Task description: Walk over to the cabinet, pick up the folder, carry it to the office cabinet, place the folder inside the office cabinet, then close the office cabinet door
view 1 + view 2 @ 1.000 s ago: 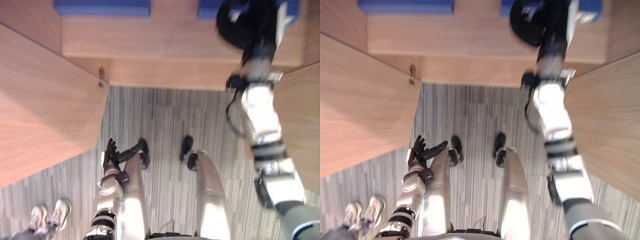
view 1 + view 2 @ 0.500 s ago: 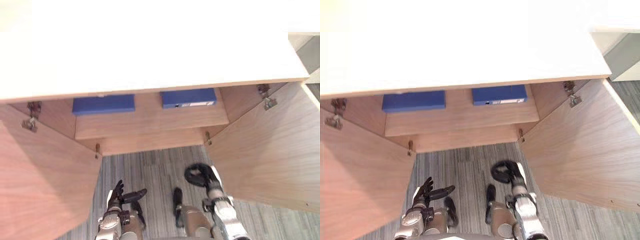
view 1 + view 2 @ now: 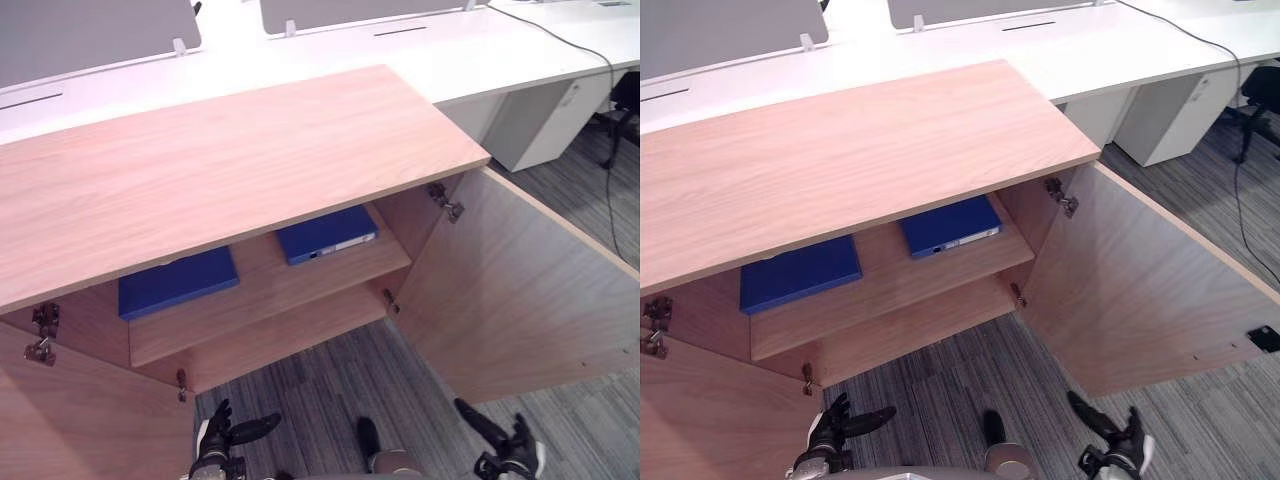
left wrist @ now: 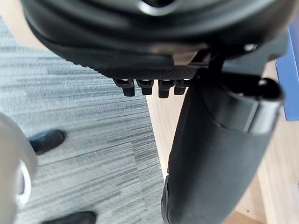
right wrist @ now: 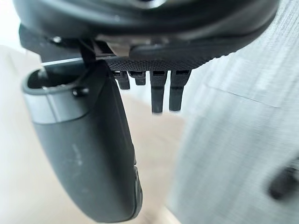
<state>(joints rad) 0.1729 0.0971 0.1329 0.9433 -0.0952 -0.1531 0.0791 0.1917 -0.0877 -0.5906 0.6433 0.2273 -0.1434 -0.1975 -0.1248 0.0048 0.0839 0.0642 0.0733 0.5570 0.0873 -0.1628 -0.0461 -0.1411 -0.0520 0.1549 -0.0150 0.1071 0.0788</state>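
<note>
Open light-wood cabinet door: push its free edge evenly with your relaxed, empty right hand; left hand likewise

One wooden cabinet is standing ahead, showing two open doors, the left door and the right door. One shelf inside is carrying two blue folders, the left folder and the right folder. Two hands are hanging low, the left hand and the right hand, both with fingers spread.
</note>
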